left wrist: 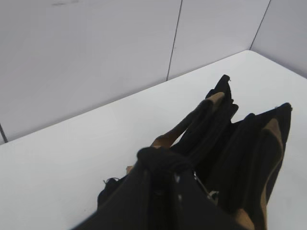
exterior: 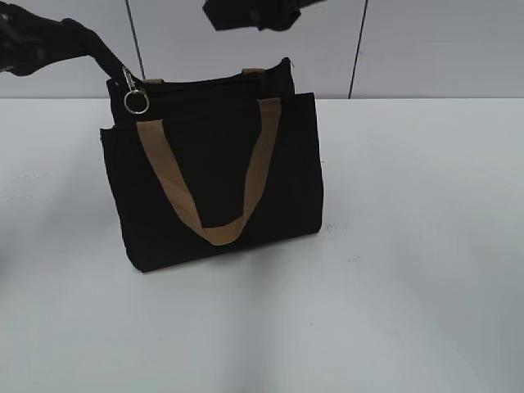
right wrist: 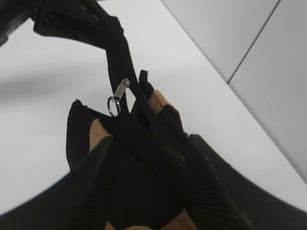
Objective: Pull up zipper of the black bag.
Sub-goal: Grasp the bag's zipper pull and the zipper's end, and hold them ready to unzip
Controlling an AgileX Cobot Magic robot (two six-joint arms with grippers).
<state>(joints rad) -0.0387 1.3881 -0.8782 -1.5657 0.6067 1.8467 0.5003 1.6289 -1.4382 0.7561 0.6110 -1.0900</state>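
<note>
Standing on the white tabletop (exterior: 409,311) toward its far edge and a little left of the middle, the black bag (exterior: 221,188) has its zipper (exterior: 205,81) running along the top edge, with a silvery pull tab and ring (exterior: 135,94) hanging at the left end, just beside the dark end of the left gripper (exterior: 105,56). From the right wrist view the same pull tab (right wrist: 118,96) dangles off a raised black strip of fabric that the left arm appears to hold up, though whether its jaws are clamped on that strip or merely against it cannot be told; the left wrist view shows only dark shapes pressed close over the bag's top. The right gripper (exterior: 250,15) hangs above the bag at the top of the exterior view, and its jaws are partly open. The main risk, as I judge it, is that the soft bag lifts, tips or slides across the tabletop when the tab is drawn, since nothing visibly pins its far end. The small tab could also slip free, or fabric bunching at the opening could jam the slider. One tan strap handle (exterior: 209,180) droops over the front panel, clear of the zipper; the other, near the top edge, might snag. Nothing else shares the tabletop, and grey wall panels (exterior: 434,45) stand behind its far edge.
</note>
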